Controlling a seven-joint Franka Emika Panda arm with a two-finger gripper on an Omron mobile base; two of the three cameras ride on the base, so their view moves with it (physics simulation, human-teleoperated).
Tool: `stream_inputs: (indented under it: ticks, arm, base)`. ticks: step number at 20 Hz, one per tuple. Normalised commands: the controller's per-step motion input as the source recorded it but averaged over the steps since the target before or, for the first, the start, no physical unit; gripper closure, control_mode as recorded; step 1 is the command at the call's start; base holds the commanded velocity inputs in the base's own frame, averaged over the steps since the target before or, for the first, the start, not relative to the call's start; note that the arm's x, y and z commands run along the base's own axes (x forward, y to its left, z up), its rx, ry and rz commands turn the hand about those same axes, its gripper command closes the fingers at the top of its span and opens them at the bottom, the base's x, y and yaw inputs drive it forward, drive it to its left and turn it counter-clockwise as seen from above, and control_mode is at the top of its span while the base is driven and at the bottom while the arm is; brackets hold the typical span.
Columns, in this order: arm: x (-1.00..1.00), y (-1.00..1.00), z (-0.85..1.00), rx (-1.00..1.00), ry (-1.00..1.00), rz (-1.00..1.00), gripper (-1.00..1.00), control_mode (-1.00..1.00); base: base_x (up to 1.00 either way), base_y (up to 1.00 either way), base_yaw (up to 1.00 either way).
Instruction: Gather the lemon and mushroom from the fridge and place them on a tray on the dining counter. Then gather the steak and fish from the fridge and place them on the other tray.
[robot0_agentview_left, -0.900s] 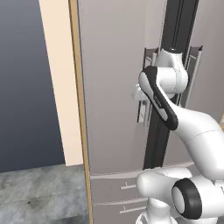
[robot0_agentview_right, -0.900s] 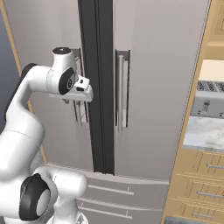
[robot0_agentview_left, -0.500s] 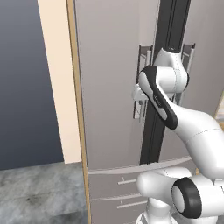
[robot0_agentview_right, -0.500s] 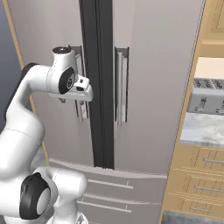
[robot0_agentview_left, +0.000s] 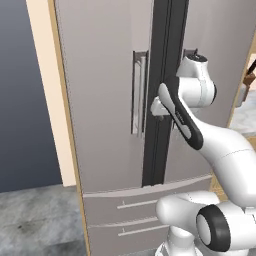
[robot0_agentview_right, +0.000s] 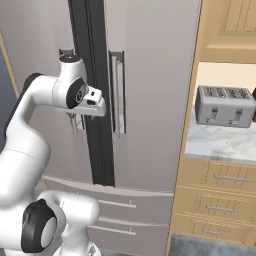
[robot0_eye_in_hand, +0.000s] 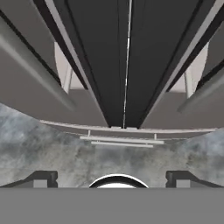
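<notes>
Right now I have the arm raised in front of the fridge, with both doors shut and the black strip running down between them. From the left base camera my end effector sits at about mid-height of the doors, just beside the left door's bar handle and over the edge of the black strip. From the right base camera the same end effector shows pointing toward the strip, between the two handles, with the right door's handle just beside it. I cannot tell from either base camera whether it touches the fridge.

In the hand camera I look down along the strip: the two dark fingertips stand well apart at the bottom corners, so the end effector is spread wide with nothing between the fingers. Below the doors I see the drawers and the grey mottled floor.

Off to the right of the fridge, the right base camera shows tan wood cabinets with a marble table carrying a grey four-slot toaster. To the left of the fridge stands a pale panel and a dark wall.
</notes>
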Motion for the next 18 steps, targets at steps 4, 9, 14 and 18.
stream_inputs:
  ticks: [4, 9, 14, 18]
  arm:
    - [0.0, 0.0, 0.0, 0.0, 0.0, 0.0, -1.0, 1.0]
    - [0.0, 0.0, 0.0, 0.0, 0.0, 0.0, -1.0, 1.0]
    - [0.0, 0.0, 0.0, 0.0, 0.0, 0.0, -1.0, 1.0]
    - [-0.03, -0.01, -0.01, 0.0, -0.03, 0.0, -1.0, -1.0]
  base:
    - [-0.16, -0.4, 0.0]
    - [-0.31, -0.19, 0.0]
    - [-0.44, 0.0, 0.0]
    - [-0.07, 0.0, 0.0]
